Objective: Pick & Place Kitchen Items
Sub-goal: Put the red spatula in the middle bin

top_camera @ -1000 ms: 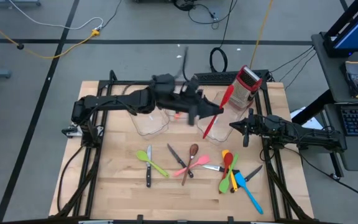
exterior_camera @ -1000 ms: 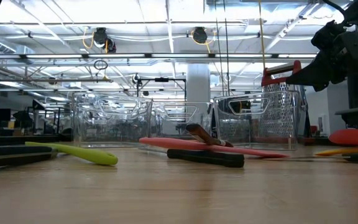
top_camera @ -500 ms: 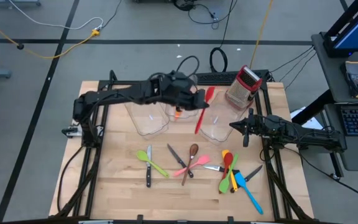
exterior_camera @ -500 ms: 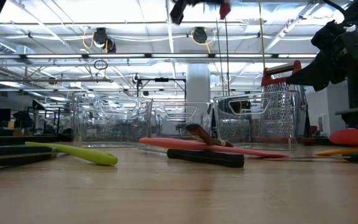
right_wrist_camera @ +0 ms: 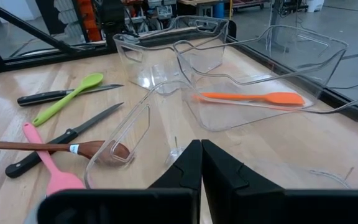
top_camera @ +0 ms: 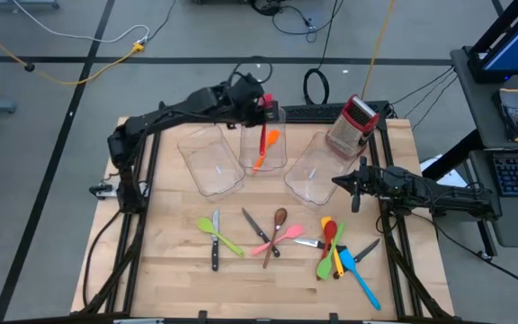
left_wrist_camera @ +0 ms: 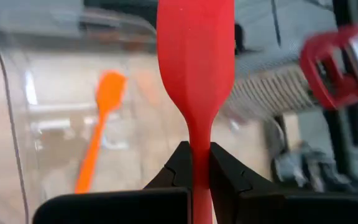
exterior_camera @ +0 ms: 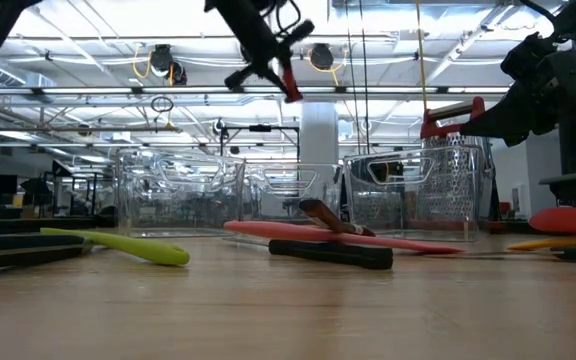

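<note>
Box grater (top_camera: pixel 352 124) stood just beside the right bin (top_camera: pixel 313 167); loose utensils (top_camera: pixel 277 236) lay scattered near the table's front. Middle bin (top_camera: pixel 252 155) held an orange spatula (top_camera: pixel 263 150). Left gripper (top_camera: pixel 261 105) clamped a red spatula (left_wrist_camera: pixel 194 62) above that bin; right gripper (top_camera: pixel 345 183) hung closed and empty beside the right bin.

- A red spatula (left_wrist_camera: pixel 194 68) is held by its handle above the middle bin, at upper centre of the high view.
- An orange spatula (top_camera: pixel 265 151) is seen lying inside that bin.
- A green spoon (top_camera: pixel 219 233) and a black-handled knife (top_camera: pixel 214 248) are laid at lower left of centre.
- A second knife (top_camera: pixel 259 229), a pink spatula (top_camera: pixel 277 238) and a brown spoon (top_camera: pixel 274 232) are crossed at centre.
- Red, green, yellow and blue utensils (top_camera: pixel 342 258) are heaped together with more knives at lower right.
</note>
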`<state>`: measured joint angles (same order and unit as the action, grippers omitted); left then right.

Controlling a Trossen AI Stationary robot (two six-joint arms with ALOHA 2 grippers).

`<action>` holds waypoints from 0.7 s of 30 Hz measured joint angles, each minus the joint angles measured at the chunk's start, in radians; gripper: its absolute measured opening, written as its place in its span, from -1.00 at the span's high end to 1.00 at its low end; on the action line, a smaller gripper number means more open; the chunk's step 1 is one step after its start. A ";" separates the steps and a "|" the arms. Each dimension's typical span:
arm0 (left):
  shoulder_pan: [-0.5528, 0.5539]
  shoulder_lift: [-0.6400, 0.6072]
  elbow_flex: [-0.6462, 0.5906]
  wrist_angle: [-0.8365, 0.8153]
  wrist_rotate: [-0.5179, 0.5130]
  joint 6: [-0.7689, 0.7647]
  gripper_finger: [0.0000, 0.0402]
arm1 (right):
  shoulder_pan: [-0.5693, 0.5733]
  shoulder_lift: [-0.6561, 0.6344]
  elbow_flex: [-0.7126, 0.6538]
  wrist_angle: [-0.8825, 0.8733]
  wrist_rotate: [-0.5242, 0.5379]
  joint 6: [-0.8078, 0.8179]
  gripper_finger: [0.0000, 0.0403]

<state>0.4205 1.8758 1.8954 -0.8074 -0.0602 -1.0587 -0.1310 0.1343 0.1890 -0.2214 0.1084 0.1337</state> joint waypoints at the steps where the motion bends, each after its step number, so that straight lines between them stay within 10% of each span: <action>1: 0.010 0.008 0.000 -0.004 -0.006 0.013 0.93 | 0.000 0.000 0.000 0.000 0.000 0.000 0.98; 21: 0.048 0.300 -0.002 0.001 -0.054 0.122 0.92 | 0.000 0.007 0.000 0.000 0.052 0.011 0.98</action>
<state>0.4686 2.1757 1.8931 -0.8062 -0.1142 -0.9371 -0.1314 0.1417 0.1890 -0.2214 0.1606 0.1446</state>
